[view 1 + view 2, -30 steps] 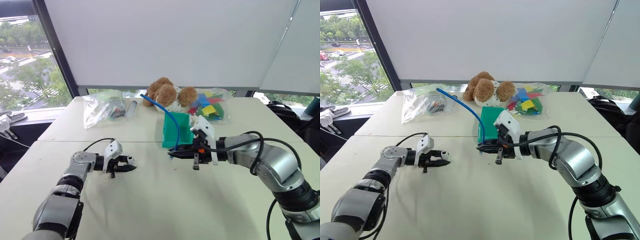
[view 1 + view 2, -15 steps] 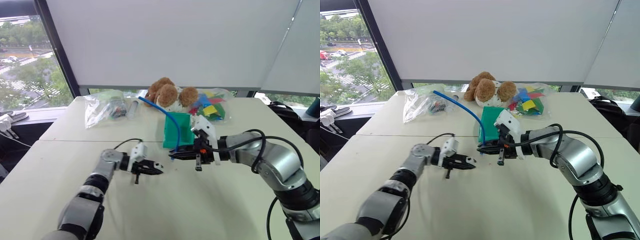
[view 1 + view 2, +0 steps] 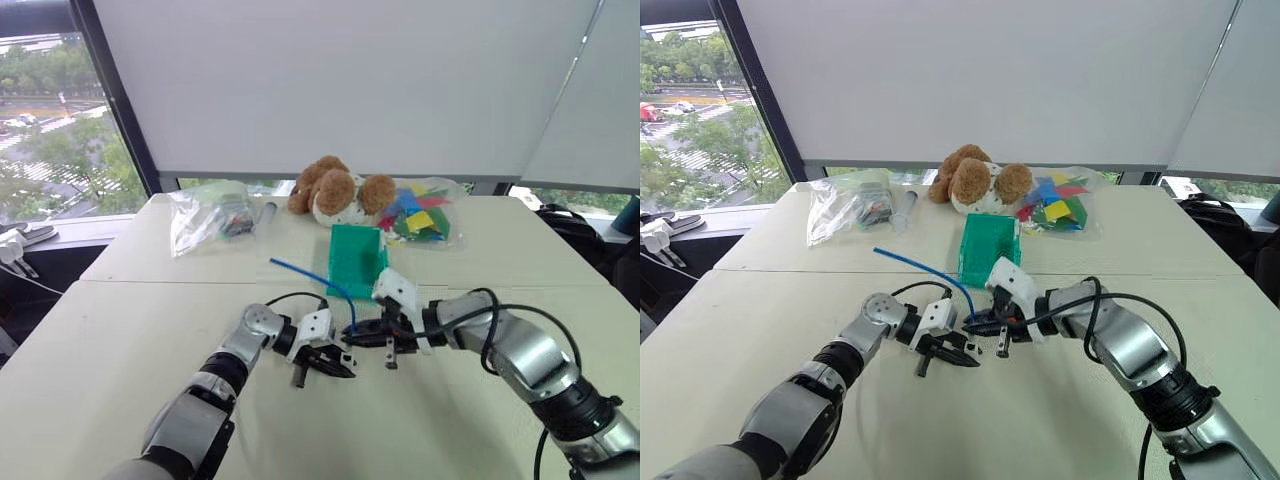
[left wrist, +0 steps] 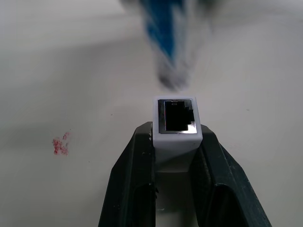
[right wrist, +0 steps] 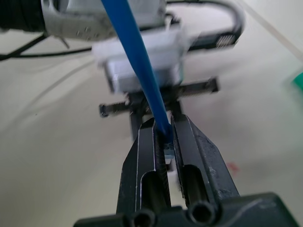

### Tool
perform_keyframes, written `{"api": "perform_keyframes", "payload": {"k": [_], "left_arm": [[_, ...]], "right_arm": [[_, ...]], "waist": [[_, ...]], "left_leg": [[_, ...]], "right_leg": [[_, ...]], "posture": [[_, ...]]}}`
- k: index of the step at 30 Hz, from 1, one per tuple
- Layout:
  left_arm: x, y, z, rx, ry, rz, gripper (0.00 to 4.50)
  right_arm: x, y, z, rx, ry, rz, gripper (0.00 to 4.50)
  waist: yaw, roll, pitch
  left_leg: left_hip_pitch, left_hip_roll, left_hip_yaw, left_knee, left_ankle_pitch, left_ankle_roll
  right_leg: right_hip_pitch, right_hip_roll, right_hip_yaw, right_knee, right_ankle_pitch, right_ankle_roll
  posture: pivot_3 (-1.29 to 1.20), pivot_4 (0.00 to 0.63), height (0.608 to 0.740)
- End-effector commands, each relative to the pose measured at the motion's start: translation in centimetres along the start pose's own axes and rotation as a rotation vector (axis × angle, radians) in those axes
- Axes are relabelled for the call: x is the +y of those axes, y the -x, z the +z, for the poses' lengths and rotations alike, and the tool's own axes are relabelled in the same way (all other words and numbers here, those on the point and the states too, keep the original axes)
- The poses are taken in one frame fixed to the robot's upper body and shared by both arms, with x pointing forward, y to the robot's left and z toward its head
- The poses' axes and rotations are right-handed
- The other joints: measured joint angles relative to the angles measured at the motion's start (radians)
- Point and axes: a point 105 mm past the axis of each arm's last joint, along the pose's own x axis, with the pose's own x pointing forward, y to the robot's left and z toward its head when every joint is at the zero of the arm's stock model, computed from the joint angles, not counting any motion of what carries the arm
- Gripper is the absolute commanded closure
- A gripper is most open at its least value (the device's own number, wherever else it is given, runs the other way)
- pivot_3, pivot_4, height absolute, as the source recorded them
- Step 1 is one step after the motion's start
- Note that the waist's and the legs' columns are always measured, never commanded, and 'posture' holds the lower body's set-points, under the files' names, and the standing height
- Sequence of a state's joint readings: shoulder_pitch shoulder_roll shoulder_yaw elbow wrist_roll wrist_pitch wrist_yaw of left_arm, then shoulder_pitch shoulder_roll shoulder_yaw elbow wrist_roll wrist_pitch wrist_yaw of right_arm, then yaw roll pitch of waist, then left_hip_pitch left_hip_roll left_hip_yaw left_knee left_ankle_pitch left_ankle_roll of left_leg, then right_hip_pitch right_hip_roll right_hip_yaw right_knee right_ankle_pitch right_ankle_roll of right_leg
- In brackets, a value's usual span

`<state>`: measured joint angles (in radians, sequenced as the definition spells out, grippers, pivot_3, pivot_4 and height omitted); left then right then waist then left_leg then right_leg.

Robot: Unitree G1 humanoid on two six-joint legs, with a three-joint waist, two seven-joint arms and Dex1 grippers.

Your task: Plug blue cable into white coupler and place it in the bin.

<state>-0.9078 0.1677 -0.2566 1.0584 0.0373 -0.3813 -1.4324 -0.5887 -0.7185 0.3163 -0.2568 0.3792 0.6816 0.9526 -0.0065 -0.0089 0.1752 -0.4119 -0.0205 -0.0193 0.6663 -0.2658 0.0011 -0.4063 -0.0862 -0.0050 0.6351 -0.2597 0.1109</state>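
My left gripper is shut on the white coupler, whose dark port faces outward past the fingertips. Just right of it, my right gripper is shut on the blue cable near its plug end. The two grippers point at each other low over the table, a short gap apart. In the left wrist view the cable's blurred tip hangs just in front of the coupler's port, apart from it. The cable's free end trails up and to the left. The teal-green bin stands upright just behind the grippers.
At the table's far side sit a brown teddy bear, a clear bag of colourful pieces, another clear bag and a grey tube. A small red mark is on the tabletop.
My left gripper has swung right with the coupler, up close to the right gripper. The right gripper has come down with the cable, whose free end now lies lower.
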Motion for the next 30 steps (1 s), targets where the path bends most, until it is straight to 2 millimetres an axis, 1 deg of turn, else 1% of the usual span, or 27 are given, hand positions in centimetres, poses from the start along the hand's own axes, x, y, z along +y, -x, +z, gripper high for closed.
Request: {"api": "perform_keyframes", "payload": {"k": [1, 7, 11, 18, 24, 30], "left_arm": [[-0.1, 0.0, -0.9, 0.044, 0.019, 0.008, 4.13], [-0.2, 0.0, -1.0, 0.04, 0.017, 0.006, 4.13], [-0.4, -0.1, -1.0, 0.038, 0.016, -0.008, 4.13], [-0.3, -0.1, -0.8, 0.038, 0.009, -0.015, 4.13], [-0.2, -0.1, -0.7, 0.038, 0.003, -0.014, 4.13], [-0.2, -0.2, -0.6, 0.035, -0.001, -0.016, 4.13]], "right_arm": [[0.2, -0.1, 0.7, -0.037, 0.023, 0.008, 4.5], [0.0, -0.4, 0.4, -0.034, 0.025, 0.009, 4.5], [-0.1, -0.6, -0.2, -0.007, 0.04, 0.016, 4.5], [-0.2, -0.7, -0.5, 0.007, 0.052, 0.028, 4.5], [0.0, -0.8, -0.8, 0.027, 0.074, 0.05, 4.5], [0.3, -1.3, -1.3, 0.071, 0.122, 0.099, 4.5]], "waist": [[0.0, 0.0, 0.0], [0.0, 0.0, 0.0], [-0.001, 0.0, 0.0], [-0.001, 0.0, 0.0], [-0.001, 0.0, 0.0], [-0.001, 0.0, -0.001]], "left_leg": [[0.001, 0.0, 0.0, 0.0, 0.0, 0.0], [0.002, 0.0, 0.0, 0.0, 0.0, 0.0], [0.002, 0.0, 0.0, 0.0, 0.0, 0.0], [0.002, 0.0, 0.0, 0.0, 0.0, 0.0], [0.002, 0.0, 0.0, 0.0, 0.0, 0.0], [0.002, 0.0, 0.0, 0.0, 0.0, 0.0]], "right_leg": [[0.001, 0.0, 0.0, 0.0, 0.0, 0.0], [0.002, 0.0, 0.0, 0.0, 0.0, 0.0], [0.002, 0.0, 0.0, 0.0, 0.0, 0.0], [0.002, 0.0, 0.0, 0.0, 0.0, 0.0], [0.002, 0.0, 0.0, 0.0, 0.0, 0.0], [0.002, 0.0, 0.0, 0.0, 0.0, 0.0]], "posture": [[0.0, 0.15, 0.74], [0.0, 0.15, 0.74], [0.0, 0.15, 0.74], [0.0, 0.15, 0.74], [0.0, 0.15, 0.74], [0.0, 0.15, 0.74]]}}
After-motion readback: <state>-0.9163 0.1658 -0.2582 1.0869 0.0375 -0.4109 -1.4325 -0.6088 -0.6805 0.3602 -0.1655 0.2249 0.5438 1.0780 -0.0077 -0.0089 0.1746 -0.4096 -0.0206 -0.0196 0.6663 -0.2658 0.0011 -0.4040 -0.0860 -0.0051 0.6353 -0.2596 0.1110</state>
